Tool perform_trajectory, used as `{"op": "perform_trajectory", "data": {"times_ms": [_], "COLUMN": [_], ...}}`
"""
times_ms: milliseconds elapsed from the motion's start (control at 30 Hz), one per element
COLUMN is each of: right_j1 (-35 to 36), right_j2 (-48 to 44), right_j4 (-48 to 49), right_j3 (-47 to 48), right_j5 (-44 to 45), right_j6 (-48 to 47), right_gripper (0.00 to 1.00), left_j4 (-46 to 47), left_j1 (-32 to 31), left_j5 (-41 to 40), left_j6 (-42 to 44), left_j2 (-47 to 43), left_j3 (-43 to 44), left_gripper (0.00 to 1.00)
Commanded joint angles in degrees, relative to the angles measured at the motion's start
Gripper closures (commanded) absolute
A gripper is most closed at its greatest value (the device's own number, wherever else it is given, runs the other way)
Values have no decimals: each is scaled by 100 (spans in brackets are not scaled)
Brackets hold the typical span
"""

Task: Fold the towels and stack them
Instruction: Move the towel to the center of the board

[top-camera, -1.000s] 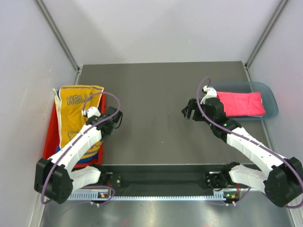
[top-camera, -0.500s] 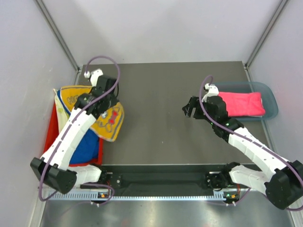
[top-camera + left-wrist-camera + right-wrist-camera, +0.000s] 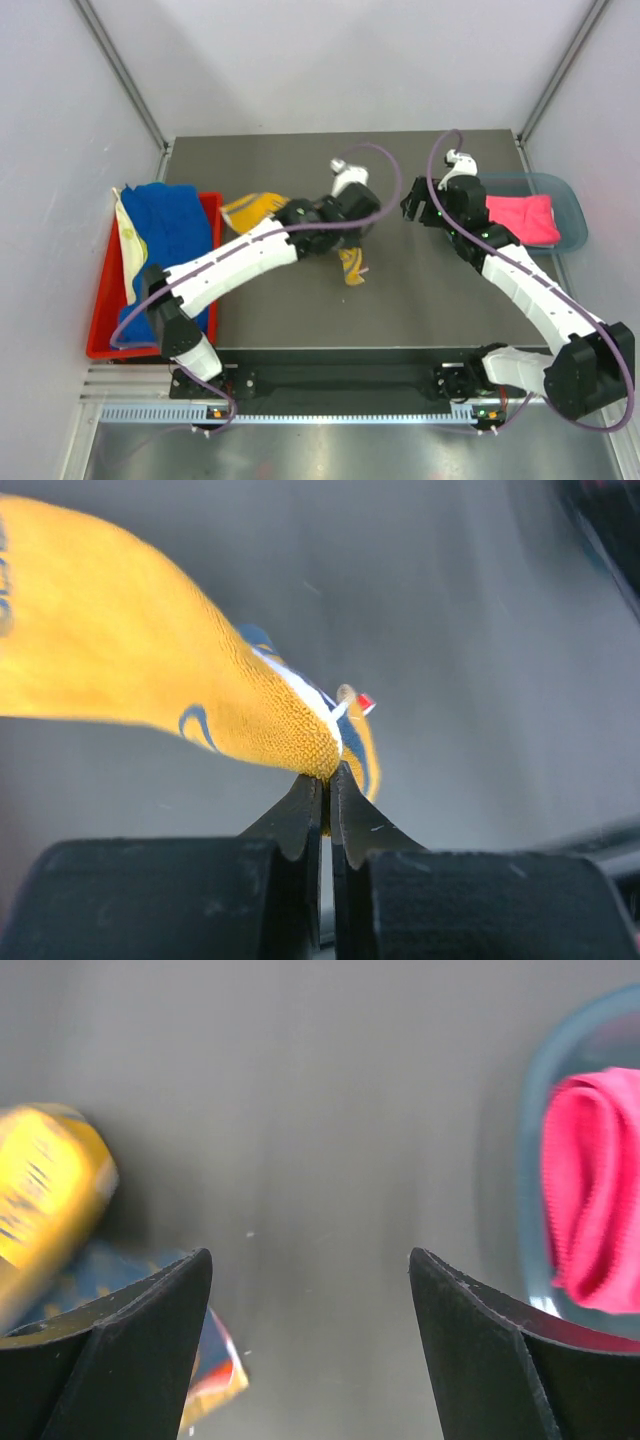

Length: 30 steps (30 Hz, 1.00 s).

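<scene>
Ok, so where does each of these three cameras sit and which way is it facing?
Top external: above and behind, looking down on the table; left arm, right arm show.
Left wrist: on that wrist, facing along the shut left tool pinching the yellow towel.
Right wrist: on that wrist, facing down at the table between the fingers of the open right tool.
Shared: all show the yellow towel; top and right wrist show the pink towel in the teal bin.

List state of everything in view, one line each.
Yellow knit towel with navy back: pinched at its edge, out over the dark table.
Left gripper: fingers shut on the yellow towel.
Right gripper: fingers open, empty.
Royal blue soft towel: unfolded, in the red plastic tray.
Hot pink towel: folded, in the translucent teal bin.
</scene>
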Motion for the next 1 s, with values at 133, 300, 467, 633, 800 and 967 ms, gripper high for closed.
{"op": "perform_trajectory", "data": {"times_ms": [133, 300, 467, 633, 800, 967], "right_j1": [-394, -394, -123, 326, 450, 756], "right_j2": [54, 413, 976, 1872, 2567, 2892], "right_j4": [63, 231, 284, 213, 274, 398], "right_j3": [-30, -171, -22, 523, 848, 980], "right_j5": [-310, -485, -547, -529, -591, -723], "right_j6": [-31, -57, -162, -242, -207, -189], "right_gripper": [21, 22, 23, 25, 31, 32], "left_j4": [580, 1136, 1461, 1841, 1137, 1733], "left_j1": [-1442, -2435, -2744, -2552, -1727, 239], "left_j5": [562, 976, 1240, 478, -394, -349], "left_j6": [-378, -352, -493, -808, -1669, -1706], "left_j2": [281, 492, 221, -675, -1028, -1608], "left_j3": [-318, -865, -1372, -2226, -2393, -3158], "left_gripper": [100, 100, 100, 70, 54, 52]}}
